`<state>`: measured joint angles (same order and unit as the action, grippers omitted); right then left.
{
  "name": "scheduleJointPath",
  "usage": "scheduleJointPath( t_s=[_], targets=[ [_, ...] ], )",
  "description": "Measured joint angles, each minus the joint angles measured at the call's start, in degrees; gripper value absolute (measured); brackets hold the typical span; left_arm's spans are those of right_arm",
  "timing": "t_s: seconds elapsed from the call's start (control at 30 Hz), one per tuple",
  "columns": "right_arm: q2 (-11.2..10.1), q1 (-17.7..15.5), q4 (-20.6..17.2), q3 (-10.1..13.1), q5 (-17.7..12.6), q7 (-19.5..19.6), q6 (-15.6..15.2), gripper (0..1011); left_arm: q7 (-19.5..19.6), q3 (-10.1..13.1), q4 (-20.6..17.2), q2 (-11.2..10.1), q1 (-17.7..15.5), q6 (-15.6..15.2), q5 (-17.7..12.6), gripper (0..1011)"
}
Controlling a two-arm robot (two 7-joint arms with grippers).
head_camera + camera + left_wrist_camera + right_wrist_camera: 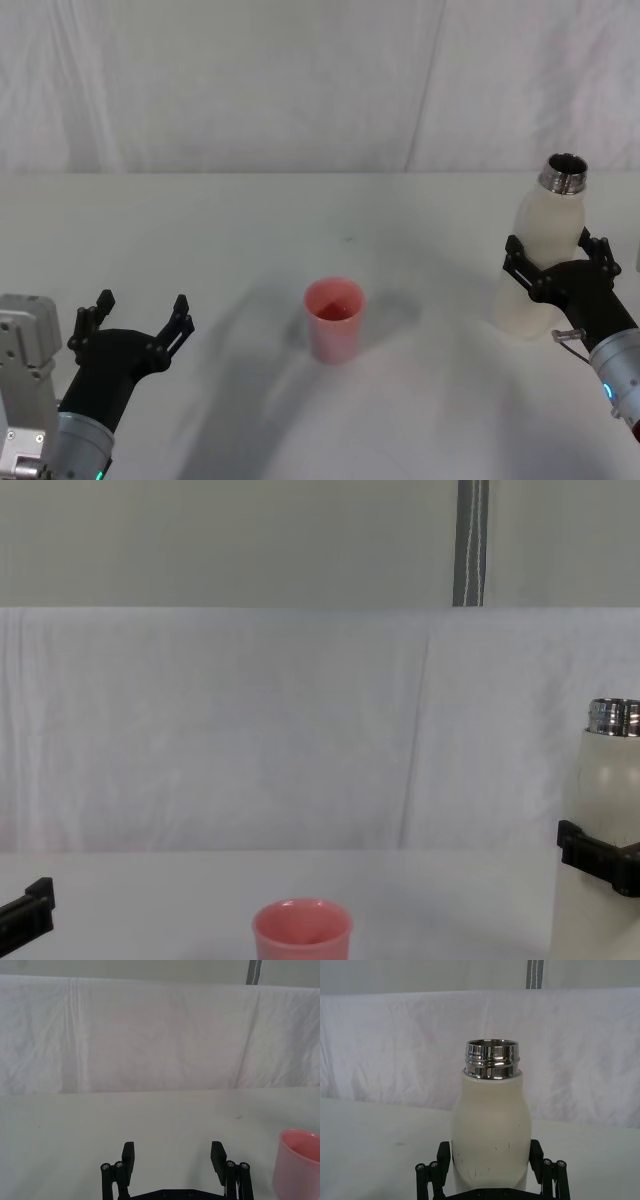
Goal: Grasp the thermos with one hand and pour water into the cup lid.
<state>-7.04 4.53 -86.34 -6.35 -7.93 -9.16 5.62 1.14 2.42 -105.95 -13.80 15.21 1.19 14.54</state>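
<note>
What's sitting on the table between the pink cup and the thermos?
Nothing: in the head view, bare white table separates the cup lid from the thermos, which the right gripper brackets.

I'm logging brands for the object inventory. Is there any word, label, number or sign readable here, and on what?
None can be read.
The thermos, between the right gripper's fingers: plain cream body with small scuffs, no print.
The cup lid: plain pink.
The left gripper, open: no markings.

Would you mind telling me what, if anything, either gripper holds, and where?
The right gripper clasps the thermos around its lower body, a finger on each side. The left gripper is open, holding nothing.
</note>
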Motion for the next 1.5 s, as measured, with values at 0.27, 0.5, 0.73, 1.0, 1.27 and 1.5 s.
scheduleJointPath(
  t_s=[0.27, 0.5, 0.73, 1.0, 1.27, 1.5],
  targets=[
    [-0.09, -1.28, -1.36, 0.14, 0.07, 0.37, -0.58, 1001, 0.0, 0.0, 0.0, 0.0, 0.0, 0.0, 0.0, 1001],
    [-0.26, -2.5, -2.64, 0.53, -0.05, 0.48, -0.94, 1001, 0.0, 0.0, 0.0, 0.0, 0.0, 0.0, 0.0, 1001],
    [-0.37, -3.48, -3.73, 0.75, -0.33, 0.48, -1.09, 1001, 0.0, 0.0, 0.0, 0.0, 0.0, 0.0, 0.0, 1001],
    [-0.59, -5.11, -5.25, 1.01, -0.72, 0.4, -0.82, 1001, 0.0, 0.0, 0.0, 0.0, 0.0, 0.0, 0.0, 1001],
    [-1.39, -7.38, -6.83, 1.17, -1.3, -0.62, -0.13, 1001, 0.0, 0.0, 0.0, 0.0, 0.0, 0.0, 0.0, 1001],
    [-2.5, -9.18, -7.68, 1.05, -2.28, -2.2, 0.25, 1001, 0.0, 0.0, 0.0, 0.0, 0.0, 0.0, 0.0, 1001]
  ],
)
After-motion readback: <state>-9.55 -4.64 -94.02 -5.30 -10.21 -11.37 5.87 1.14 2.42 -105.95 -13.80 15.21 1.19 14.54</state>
